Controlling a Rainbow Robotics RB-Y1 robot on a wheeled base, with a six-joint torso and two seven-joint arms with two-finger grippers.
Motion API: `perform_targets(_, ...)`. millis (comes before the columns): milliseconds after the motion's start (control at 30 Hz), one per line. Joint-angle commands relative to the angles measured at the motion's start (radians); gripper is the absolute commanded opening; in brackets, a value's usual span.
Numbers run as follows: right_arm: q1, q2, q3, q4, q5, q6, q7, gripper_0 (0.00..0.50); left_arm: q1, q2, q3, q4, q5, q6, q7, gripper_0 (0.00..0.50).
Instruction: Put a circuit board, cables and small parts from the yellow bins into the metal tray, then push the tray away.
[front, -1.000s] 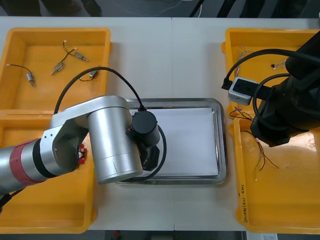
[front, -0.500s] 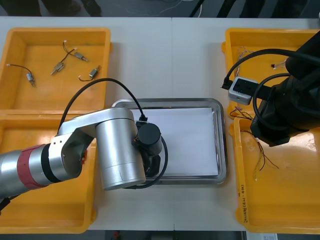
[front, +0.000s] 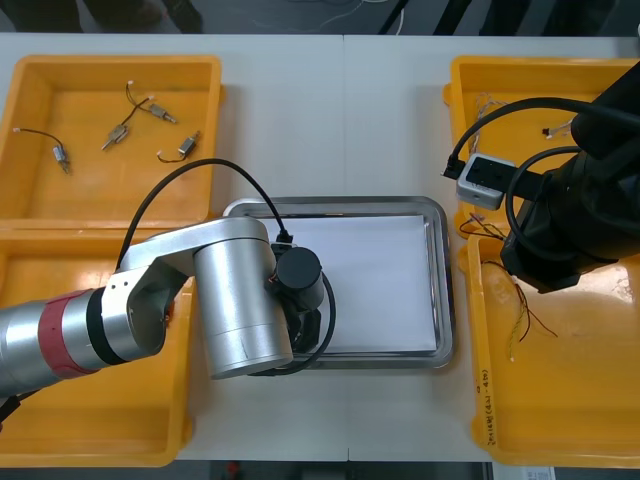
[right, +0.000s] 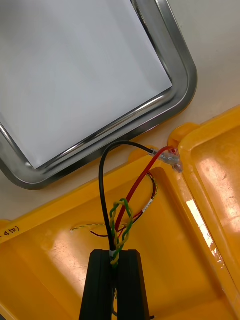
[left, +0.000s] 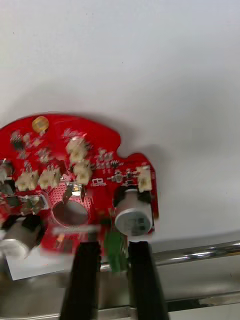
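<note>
Red board (left: 75, 185) lies flat over the white inside of the tray (left: 200, 251); I cannot tell if it touches. The left claw (left: 114, 248) is opening on the board's near edge, at a green bit. The board lies straight ahead of the fingers, just past the tray's near rim, so I think it only needs to be let go. The right claw (right: 114, 260) pinches cables (right: 120, 220) over a yellow bin (right: 45, 270); the tray lies past the bin wall. Pen marks on the bin rim are too small to read.
</note>
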Motion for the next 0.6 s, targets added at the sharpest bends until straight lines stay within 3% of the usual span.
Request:
perform_targets(33,-0.018,-0.033,0.005,-0.004,0.004,0.003,0.02,0.0,-0.041,-0.027,-0.016,-0.018,-0.016,-0.011,0.075,0.5)
perform_targets(233,-0.021,-0.025,0.005,-0.004,-0.008,0.003,0.027,0.0,-0.041,-0.027,-0.015,-0.024,-0.022,-0.011,0.087,0.5)
perform_targets(433,-0.033,0.03,0.005,-0.005,-0.027,0.003,0.02,0.0,-0.042,-0.018,0.002,-0.041,-0.028,-0.008,0.099,0.5)
perform_targets(600,-0.055,0.042,0.037,-0.005,-0.025,0.003,0.018,0.0,-0.041,0.0,0.036,-0.079,-0.025,0.011,0.098,0.5)
